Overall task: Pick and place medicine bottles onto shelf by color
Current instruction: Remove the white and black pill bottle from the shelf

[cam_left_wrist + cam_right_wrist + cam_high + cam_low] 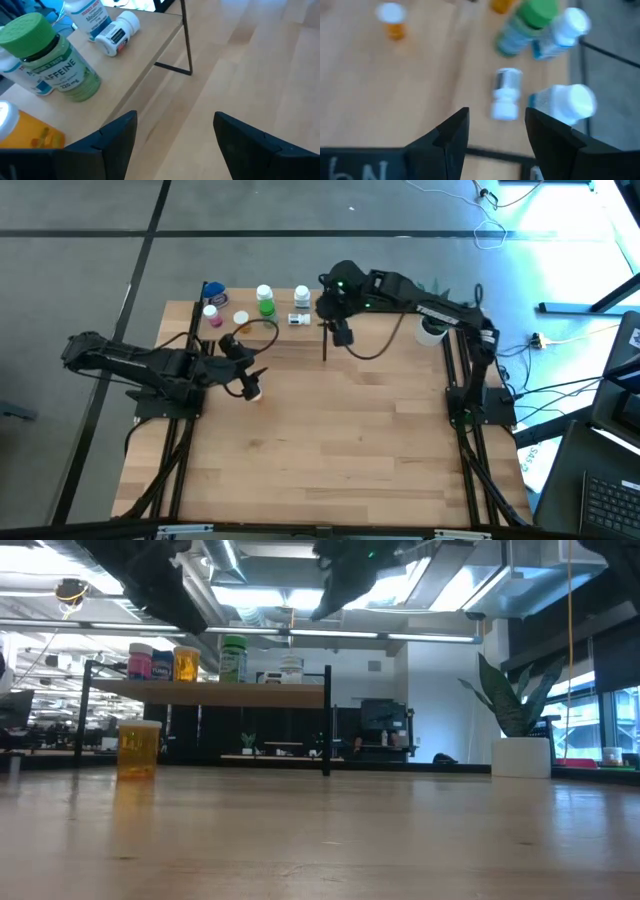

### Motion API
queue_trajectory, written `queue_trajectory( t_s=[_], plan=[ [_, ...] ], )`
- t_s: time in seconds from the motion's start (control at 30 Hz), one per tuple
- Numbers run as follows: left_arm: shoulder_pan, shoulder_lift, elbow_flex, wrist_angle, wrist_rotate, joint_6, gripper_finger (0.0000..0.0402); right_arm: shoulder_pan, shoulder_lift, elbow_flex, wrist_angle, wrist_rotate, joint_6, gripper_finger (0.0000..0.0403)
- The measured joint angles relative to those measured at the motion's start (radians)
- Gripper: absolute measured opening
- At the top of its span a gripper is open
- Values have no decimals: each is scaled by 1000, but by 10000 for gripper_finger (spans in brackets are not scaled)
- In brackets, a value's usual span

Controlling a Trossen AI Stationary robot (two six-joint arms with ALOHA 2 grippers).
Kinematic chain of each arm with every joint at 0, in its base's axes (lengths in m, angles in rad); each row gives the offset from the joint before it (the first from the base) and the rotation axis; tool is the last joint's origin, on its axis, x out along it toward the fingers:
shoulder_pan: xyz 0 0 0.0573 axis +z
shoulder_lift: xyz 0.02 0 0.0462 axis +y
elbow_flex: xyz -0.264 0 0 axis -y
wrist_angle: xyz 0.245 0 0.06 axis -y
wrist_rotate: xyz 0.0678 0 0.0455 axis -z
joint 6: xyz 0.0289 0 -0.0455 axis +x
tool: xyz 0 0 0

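The left tool (243,370) is hanging in the left-centre of the high view, its fingers spread wide and holding nothing. An orange bottle (254,391) is standing on the desk (330,450) just below it, off the shelf (270,327). The right tool (341,332) is hovering near the top centre, by the shelf's right end, also gaping and empty.

On the shelf, pink (210,312), blue (217,295), orange (241,319) and green (265,302) bottles are standing in the upper left. A white bottle (302,297) is standing beside the green one, and a small white one (298,319) is lying on its side near it.

The bottles are looking light, rigid and smooth, so likely slippery and easy to tip. The desk orange bottle is probably best gripped across its round body just under the cap. The toppled one may roll if nudged.
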Motion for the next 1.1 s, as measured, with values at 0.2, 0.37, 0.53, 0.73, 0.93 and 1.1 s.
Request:
queue_trajectory(
  t_s=[0.2,0.37,0.53,0.73,0.93,1.1],
  plan=[
    [13,0,0,-3,0,0,257,-7,57,0,63,30,-2,195],
    [15,0,0,-9,0,1,257,-7,57,0,64,31,1,195],
    [15,0,0,-15,0,0,257,2,58,0,64,32,2,195],
    [15,0,0,-16,0,0,257,8,61,0,64,31,4,196],
    [15,0,0,-16,0,-5,257,7,62,0,69,27,52,196],
    [15,0,0,-15,0,-6,257,6,62,0,77,25,46,194]
  ],
)
